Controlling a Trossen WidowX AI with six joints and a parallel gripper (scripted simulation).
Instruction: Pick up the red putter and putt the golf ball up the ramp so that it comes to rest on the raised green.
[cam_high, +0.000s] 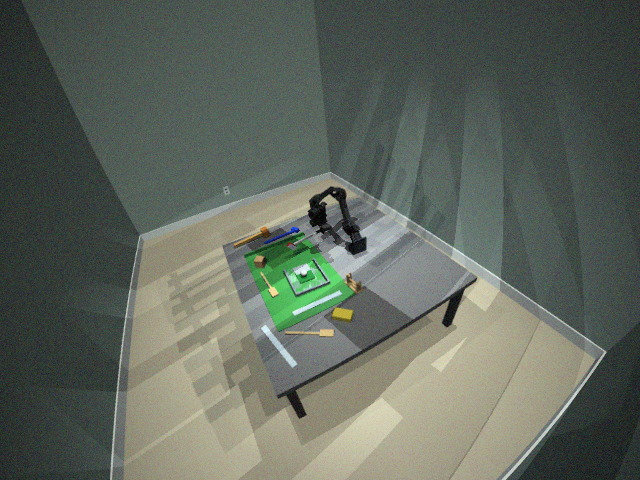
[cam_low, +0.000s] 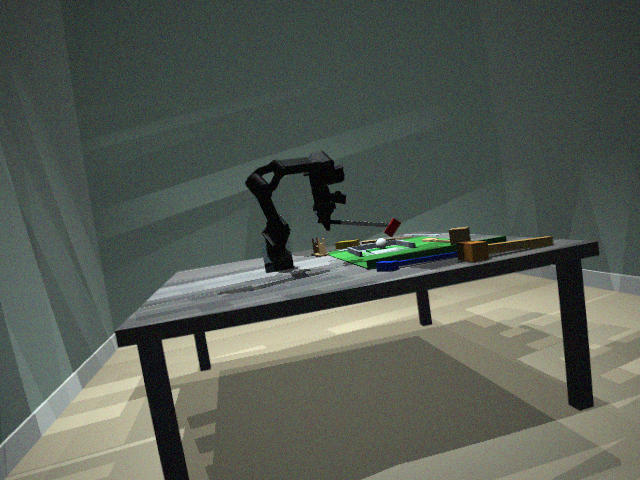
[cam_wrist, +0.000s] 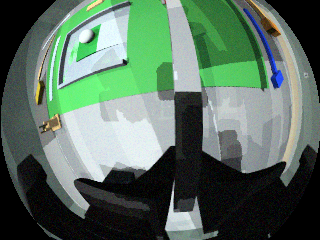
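Note:
My gripper (cam_high: 322, 230) (cam_low: 326, 223) (cam_wrist: 182, 150) is shut on the dark grip of the red putter (cam_low: 361, 223) (cam_wrist: 186, 65). The grey shaft reaches out over the mat, and its red head (cam_high: 290, 245) (cam_low: 392, 226) is in the air above the mat. The white golf ball (cam_high: 303, 272) (cam_low: 381, 242) (cam_wrist: 86, 36) sits on the small raised green (cam_wrist: 86, 53), inside the dark-railed frame (cam_high: 312, 289) (cam_wrist: 95, 78). The putter head is apart from the ball.
The green mat (cam_high: 325, 271) (cam_wrist: 150, 50) lies on the table. A blue club (cam_high: 281, 236) (cam_low: 387, 265) (cam_wrist: 277, 78) and an orange mallet (cam_high: 264, 231) (cam_low: 473, 251) lie beside it. A brown block (cam_high: 260, 260), wooden rack (cam_high: 353, 283) (cam_wrist: 51, 123), yellow block (cam_high: 342, 314) and wooden paddles (cam_high: 273, 292) (cam_high: 326, 333) stand or lie around.

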